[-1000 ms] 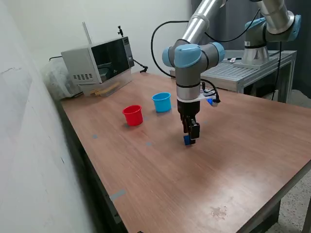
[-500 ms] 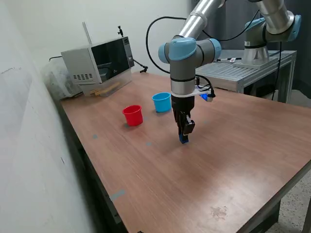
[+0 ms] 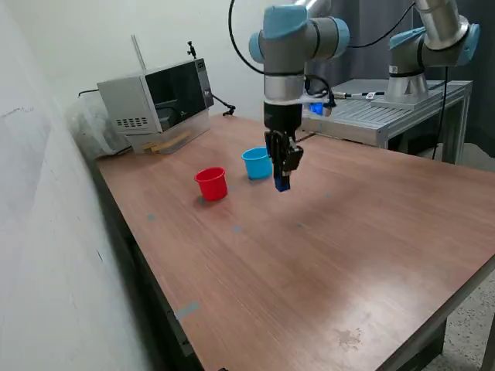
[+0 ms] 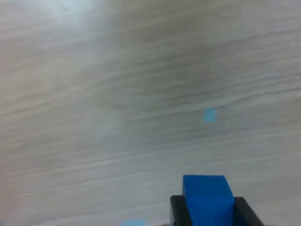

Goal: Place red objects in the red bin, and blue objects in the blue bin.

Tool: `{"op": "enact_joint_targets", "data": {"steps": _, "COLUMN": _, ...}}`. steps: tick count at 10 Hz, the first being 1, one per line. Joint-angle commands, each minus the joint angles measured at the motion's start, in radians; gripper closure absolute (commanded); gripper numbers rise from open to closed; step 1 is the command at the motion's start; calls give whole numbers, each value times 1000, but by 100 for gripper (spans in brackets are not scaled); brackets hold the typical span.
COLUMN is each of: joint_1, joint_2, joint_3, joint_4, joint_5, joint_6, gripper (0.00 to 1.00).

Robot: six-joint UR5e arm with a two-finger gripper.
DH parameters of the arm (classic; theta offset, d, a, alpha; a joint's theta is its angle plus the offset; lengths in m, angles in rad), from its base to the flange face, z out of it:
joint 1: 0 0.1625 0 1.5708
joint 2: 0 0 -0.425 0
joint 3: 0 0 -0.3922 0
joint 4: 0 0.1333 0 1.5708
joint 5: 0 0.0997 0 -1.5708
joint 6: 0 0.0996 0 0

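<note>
Big wooden table (image 3: 363, 255) below, microwave (image 3: 155, 97) at the back (no lettering legible). The red bin (image 3: 211, 184) and blue bin (image 3: 257, 163) stand side by side. Fingers (image 3: 282, 158) clamp a blue cube (image 4: 208, 197), lifted clear, just beside the blue bin.

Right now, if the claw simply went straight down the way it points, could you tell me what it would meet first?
Most likely bare table. The claw holds a blue cube just beside the blue cup, seemingly not over it, though depth is unclear.
</note>
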Motion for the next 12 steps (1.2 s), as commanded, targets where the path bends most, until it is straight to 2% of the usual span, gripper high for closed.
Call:
{"op": "enact_joint_targets", "data": {"steps": 1, "joint_1": -97, "joint_2": -228, "joint_3": 183, "joint_4": 29, "joint_5": 1, "joint_6": -49, "gripper": 100}}
{"op": "enact_joint_targets", "data": {"steps": 3, "joint_1": -217, "joint_2": -304, "joint_3": 267, "joint_4": 44, "joint_5": 1, "joint_6": -110, "gripper": 100}}
{"op": "enact_joint_targets", "data": {"steps": 5, "joint_1": -340, "joint_2": -308, "joint_3": 313, "joint_4": 55, "joint_5": 1, "joint_6": -126, "gripper": 100}}
{"op": "enact_joint_targets", "data": {"steps": 7, "joint_1": -381, "joint_2": -308, "joint_3": 357, "joint_4": 46, "joint_5": 7, "joint_6": -173, "gripper": 100}}
{"op": "enact_joint_targets", "data": {"steps": 9, "joint_1": -403, "joint_2": -286, "joint_3": 391, "joint_4": 26, "joint_5": 20, "joint_6": -181, "gripper": 100}}
{"op": "enact_joint_targets", "data": {"steps": 12, "joint_1": -420, "joint_2": -226, "joint_3": 397, "joint_4": -26, "joint_5": 20, "joint_6": -182, "gripper": 100}}
